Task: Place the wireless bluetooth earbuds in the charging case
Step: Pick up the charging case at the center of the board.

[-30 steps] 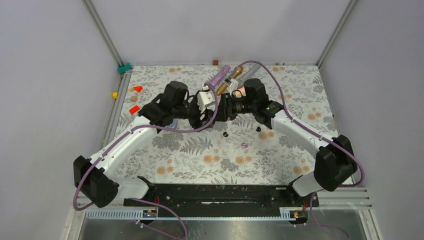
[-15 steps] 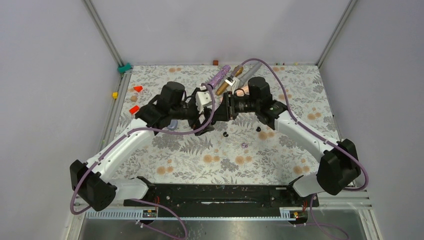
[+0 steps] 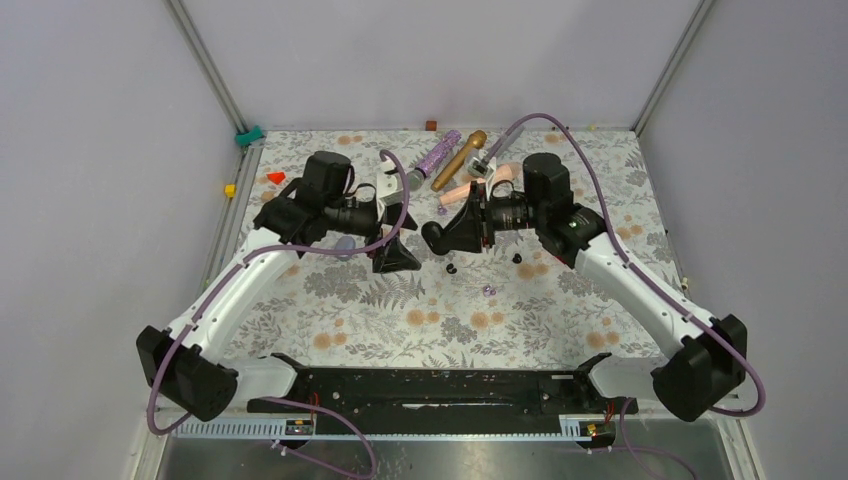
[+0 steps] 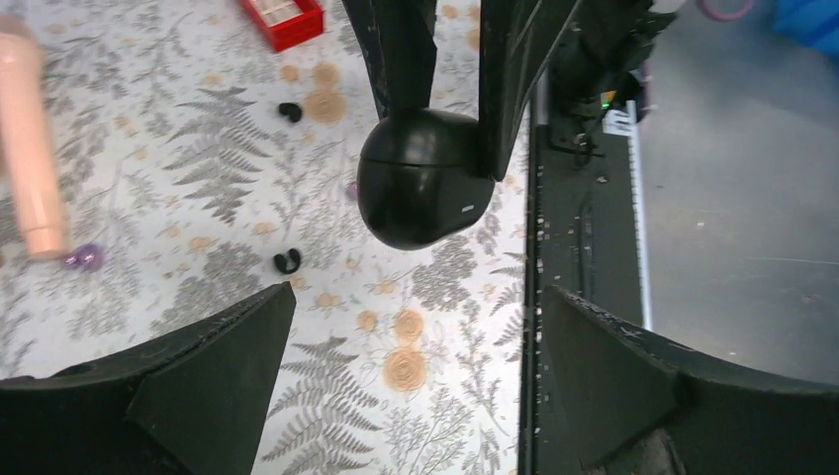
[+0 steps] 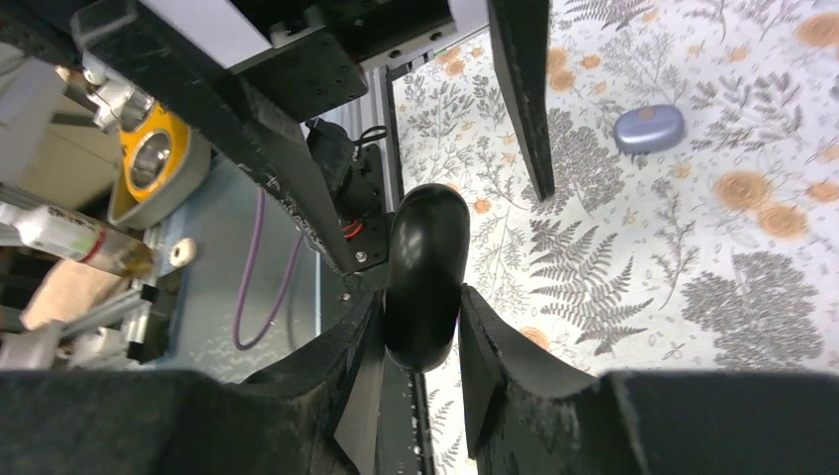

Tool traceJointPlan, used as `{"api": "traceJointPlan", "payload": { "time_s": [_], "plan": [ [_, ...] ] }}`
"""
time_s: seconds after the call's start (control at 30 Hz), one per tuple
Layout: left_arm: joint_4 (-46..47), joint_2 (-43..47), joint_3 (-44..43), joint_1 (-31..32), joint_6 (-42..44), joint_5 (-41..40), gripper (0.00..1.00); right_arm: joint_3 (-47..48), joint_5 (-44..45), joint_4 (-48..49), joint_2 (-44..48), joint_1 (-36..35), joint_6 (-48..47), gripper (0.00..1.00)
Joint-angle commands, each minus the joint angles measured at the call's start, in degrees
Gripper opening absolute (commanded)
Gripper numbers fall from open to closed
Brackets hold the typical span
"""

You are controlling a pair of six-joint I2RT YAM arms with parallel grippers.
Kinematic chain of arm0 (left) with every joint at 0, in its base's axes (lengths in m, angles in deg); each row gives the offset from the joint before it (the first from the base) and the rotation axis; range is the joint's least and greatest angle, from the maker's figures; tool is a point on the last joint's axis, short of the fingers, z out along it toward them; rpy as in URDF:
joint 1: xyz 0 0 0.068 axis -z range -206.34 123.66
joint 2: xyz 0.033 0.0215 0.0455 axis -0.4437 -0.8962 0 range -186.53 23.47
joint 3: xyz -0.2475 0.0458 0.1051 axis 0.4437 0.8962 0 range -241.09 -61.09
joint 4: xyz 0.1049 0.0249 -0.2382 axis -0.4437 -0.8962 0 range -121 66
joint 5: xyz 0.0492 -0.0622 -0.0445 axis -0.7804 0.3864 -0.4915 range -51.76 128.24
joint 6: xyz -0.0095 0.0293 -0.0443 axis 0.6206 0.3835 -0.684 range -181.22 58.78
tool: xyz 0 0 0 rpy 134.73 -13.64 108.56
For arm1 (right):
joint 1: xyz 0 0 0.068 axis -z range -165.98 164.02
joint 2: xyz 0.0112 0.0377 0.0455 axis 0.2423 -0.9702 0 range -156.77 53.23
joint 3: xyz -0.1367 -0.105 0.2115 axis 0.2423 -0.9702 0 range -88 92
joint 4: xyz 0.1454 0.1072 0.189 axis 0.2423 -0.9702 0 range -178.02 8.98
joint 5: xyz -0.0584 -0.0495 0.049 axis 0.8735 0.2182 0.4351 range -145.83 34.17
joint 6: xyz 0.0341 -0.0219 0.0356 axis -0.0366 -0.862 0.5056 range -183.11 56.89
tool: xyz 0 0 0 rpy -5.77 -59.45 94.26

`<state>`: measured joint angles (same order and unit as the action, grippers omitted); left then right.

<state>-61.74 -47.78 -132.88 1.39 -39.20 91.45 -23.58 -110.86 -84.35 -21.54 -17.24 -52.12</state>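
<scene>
R gripper (image 3: 438,234) is clamped on the black charging case (image 5: 425,267), holding it off the floral mat (image 3: 400,320) w/ lid closed. L gripper (image 4: 416,297) faces the case w/ fingers spread wide, touching nothing; the case hangs just beyond its tips. Earbuds all lie loose on the mat. One black bud (image 3: 451,268) is just on the arm-base side of the case. The second black bud (image 3: 517,258) is further to the case's right. A purple bud (image 3: 488,290) sits between those two & nearer the bases. The other purple bud (image 4: 84,257) lies beside the end of a pink cylinder (image 4: 30,148), on the far side of the case. A lavender case (image 5: 648,129) rests on the mat left of the black case, under the L arm.
</scene>
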Motion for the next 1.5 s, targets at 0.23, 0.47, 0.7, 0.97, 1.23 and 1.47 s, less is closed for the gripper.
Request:
{"api": "traceJointPlan", "payload": {
  "time_s": [0.23,0.47,0.7,0.97,1.23,1.47],
  "plan": [
    [-2.3,-5.9,-4.6,-0.3,-1.9,15.8,0.72,-2.0,-0.4,0.3,4.2,0.2,-10.0,0.31],
    [-1.3,-9.7,-4.9,-0.2,-4.3,18.3,0.53,-3.6,-2.4,2.7,3.5,0.2,-8.1,0.32],
    [1.6,-10.6,-4.2,-0.2,-7.2,18.8,0.48,-4.5,-3.1,6.8,2.3,-0.2,-5.9,0.33],
    [2.1,-10.6,-3.9,0.3,-7.5,18.1,0.45,-4.4,-2.1,6.9,1.3,-0.8,-5.8,0.33],
    [2.2,-10.7,-3.5,2.0,-6.8,16.0,0.37,-3.7,-0.5,5.3,0.4,-0.8,-6.8,0.32],
    [2.3,-10.6,-3.3,2.6,-6.4,14.9,0.35,-3.5,0.7,4.6,-0.1,-0.8,-7.2,0.32]
  ]
}}
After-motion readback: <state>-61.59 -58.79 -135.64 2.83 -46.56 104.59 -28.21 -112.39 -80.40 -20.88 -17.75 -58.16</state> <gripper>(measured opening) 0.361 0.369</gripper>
